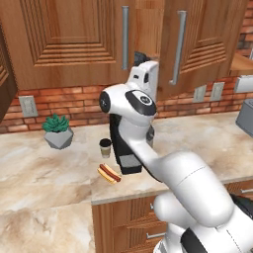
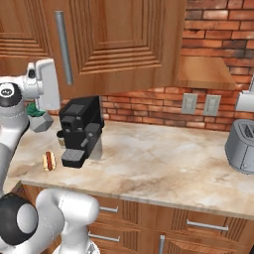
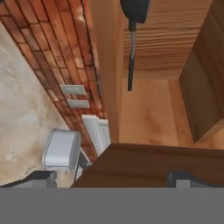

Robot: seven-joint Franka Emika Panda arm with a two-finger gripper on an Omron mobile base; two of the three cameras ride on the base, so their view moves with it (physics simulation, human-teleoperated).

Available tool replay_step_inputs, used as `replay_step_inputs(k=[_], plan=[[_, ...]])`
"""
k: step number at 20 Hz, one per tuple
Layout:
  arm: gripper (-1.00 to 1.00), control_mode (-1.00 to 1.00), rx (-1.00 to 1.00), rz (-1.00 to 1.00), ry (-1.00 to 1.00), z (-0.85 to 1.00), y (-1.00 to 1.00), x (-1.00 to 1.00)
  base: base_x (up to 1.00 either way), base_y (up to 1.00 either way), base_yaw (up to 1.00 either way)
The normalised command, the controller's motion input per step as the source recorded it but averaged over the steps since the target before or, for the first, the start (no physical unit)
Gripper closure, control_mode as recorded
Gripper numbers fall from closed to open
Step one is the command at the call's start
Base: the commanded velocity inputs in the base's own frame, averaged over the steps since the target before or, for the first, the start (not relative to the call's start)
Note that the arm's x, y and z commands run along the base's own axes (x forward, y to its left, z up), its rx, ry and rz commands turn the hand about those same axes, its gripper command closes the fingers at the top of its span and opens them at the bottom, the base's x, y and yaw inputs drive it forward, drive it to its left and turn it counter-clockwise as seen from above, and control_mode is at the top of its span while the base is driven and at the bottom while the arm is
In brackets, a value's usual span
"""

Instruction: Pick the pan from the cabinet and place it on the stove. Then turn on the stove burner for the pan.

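Now facing into reddish-brown wooden wall cabinet (image 3: 148,113), claw (image 3: 111,177) spread wide, gripping nothing. Dark round frying pan (image 3: 135,9) resting on shelf's far edge, thin black handle pointing outward. Could clip half-open door on reaching in.

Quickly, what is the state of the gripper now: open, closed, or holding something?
Gripper: open, fingers wide apart and holding nothing; the round dark frying pan with the long thin black handle sits ahead inside the reddish-brown wooden wall cabinet, untouched.

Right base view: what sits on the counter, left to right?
Potted plant → hot dog → black coffee machine → grey toaster.
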Motion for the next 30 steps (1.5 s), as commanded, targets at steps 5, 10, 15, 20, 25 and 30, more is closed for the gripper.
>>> replay_step_inputs(k=[5,10,15,20,25,30], plan=[[-1.0,-1.0,0.0,-0.11,-0.01,0.0,-0.67,-0.76,0.0,0.0,0.0],[-1.0,-1.0,0.0,-0.12,-0.02,0.0,-0.71,-0.81,0.0,0.0,0.0],[-1.0,-1.0,0.0,-0.11,0.0,0.0,-0.72,-0.8,0.0,0.0,0.0],[-1.0,-1.0,0.0,-0.11,0.0,0.0,-0.72,-0.69,0.0,0.0,0.0],[-1.0,-1.0,0.0,-0.1,0.0,0.0,-0.73,-0.57,0.0,0.0,0.0],[-1.0,-1.0,0.0,-0.08,0.0,0.0,-0.72,-0.51,0.0,0.0,0.0]])
